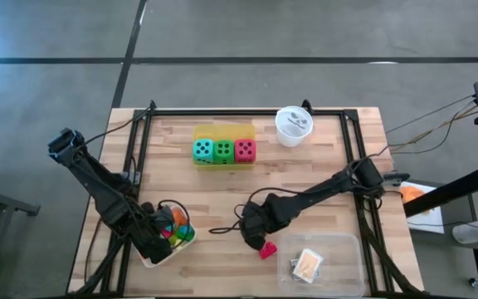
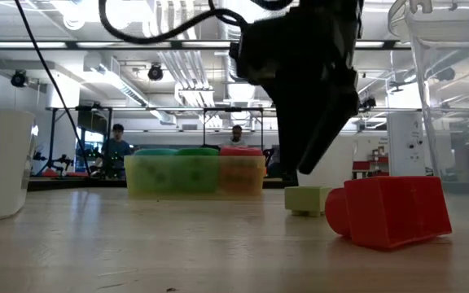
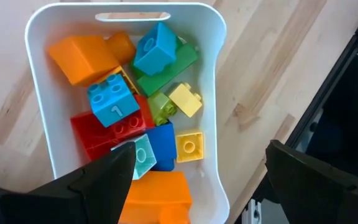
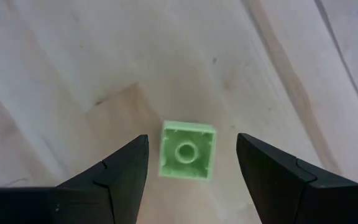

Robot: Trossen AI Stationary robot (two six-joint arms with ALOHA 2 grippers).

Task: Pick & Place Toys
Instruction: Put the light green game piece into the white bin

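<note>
**Hovering over a pale green block, jaws apart**

Reading what can be read: a blue block [image 3: 112, 101] in the white tray [image 3: 219, 112] carries a raised "1" on its side, and the three dice [image 1: 223, 150] show only black dots. No other writing is legible.

The right gripper [image 4: 191, 171] hangs low over the near middle of the table [image 1: 322, 158]. Its jaws stand apart, one finger on each side of a small pale green block [image 4: 188, 151] that lies upside down on the wood. Neither finger touches the block, and nothing is held. In the low view this block [image 2: 306, 200] sits on the table just beside a larger red block [image 2: 389, 210], with the gripper directly above it.

The left gripper [image 3: 194, 177] hangs over the white tray at the near left, jaws wide apart and holding nothing. The tray is full of blocks: orange, blue, red, green and yellow ones piled together.

The dice, teal, green and red, sit in a row in a yellow tray [image 1: 222, 130] at the far middle. A round white cup [image 1: 293, 126] stands to their right. A clear tray [image 1: 347, 249] at the near right holds a small pale thing that I cannot identify.
</note>
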